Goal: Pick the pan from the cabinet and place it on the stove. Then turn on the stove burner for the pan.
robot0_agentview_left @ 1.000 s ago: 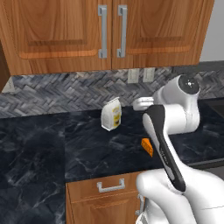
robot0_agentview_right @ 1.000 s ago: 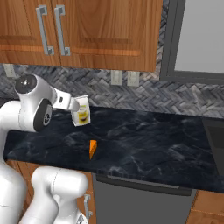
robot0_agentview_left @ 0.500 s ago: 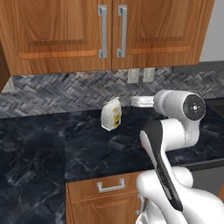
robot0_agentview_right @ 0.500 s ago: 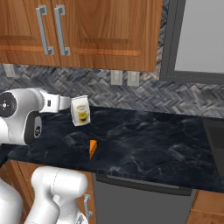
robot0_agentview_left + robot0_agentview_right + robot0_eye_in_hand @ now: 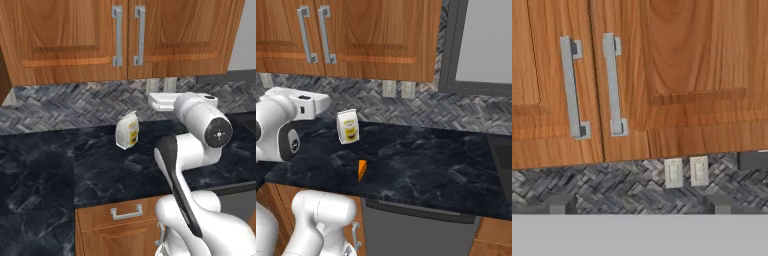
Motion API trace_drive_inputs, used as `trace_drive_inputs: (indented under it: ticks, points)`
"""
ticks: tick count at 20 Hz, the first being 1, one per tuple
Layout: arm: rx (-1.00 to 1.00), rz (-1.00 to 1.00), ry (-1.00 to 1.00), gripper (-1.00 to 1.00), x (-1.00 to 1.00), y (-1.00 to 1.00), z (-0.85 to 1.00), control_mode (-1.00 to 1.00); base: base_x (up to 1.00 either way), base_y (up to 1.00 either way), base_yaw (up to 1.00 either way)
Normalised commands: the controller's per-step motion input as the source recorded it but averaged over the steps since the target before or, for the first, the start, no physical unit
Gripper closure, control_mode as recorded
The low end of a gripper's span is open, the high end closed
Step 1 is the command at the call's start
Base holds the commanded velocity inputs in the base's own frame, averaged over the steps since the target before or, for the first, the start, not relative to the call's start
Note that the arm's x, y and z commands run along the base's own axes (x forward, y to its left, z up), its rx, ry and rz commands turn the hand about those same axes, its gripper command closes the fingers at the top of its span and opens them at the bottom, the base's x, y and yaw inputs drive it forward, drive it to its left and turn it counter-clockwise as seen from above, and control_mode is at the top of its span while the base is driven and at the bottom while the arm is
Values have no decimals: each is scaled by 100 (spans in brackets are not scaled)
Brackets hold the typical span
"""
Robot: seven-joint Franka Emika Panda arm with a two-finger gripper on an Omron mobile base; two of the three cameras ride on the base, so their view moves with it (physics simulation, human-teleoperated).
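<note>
Two doors of the cabinet (image 5: 637,75) are sitting closed, their silver bar handles (image 5: 612,85) side by side at the centre seam. The pan is not showing; judged from the task, it is lying behind these doors on the shelf, so its exact spot cannot be told.

The pincer (image 5: 639,210) is standing wide open and holding nothing. Its two dark fingertips (image 5: 561,204) are poking up at the bottom of the hand view, level with the herringbone backsplash (image 5: 612,180) and below the cabinet's lower edge. The wall outlets (image 5: 685,171) are lying between the tips and just above them.

Step in hand, as a judgement: reaching for a door handle to open the cabinet. To do it well, the hand is needing to rise until one bar sits between the fingertips, then close across the bar and pull outward along the door's hinge arc, not straight back. Choosing the door that swings away from the arm is looking safer.

On the black marble surface (image 5: 50,170), a small cream carton (image 5: 128,129) is standing near the backsplash and an orange wedge (image 5: 361,170) is lying toward the front edge. Both are well below the cabinet and apart from the pincer. The carton could be clipped if the arm is dropping.
</note>
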Motion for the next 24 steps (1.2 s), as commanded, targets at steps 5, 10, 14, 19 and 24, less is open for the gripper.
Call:
trace_drive_inputs:
  ticks: [5,10,14,19,24]
  points:
    - [-6,-5,-25,-100,5,13,37,-100,0,0,0]
    - [-14,-4,-3,-100,19,11,17,-100,0,0,0]
    - [-10,-5,1,-100,30,0,34,-100,0,0,0]
    - [-4,-2,1,-100,31,3,38,-100,0,0,0]
    - [0,0,0,-100,21,1,16,-100,0,0,0]
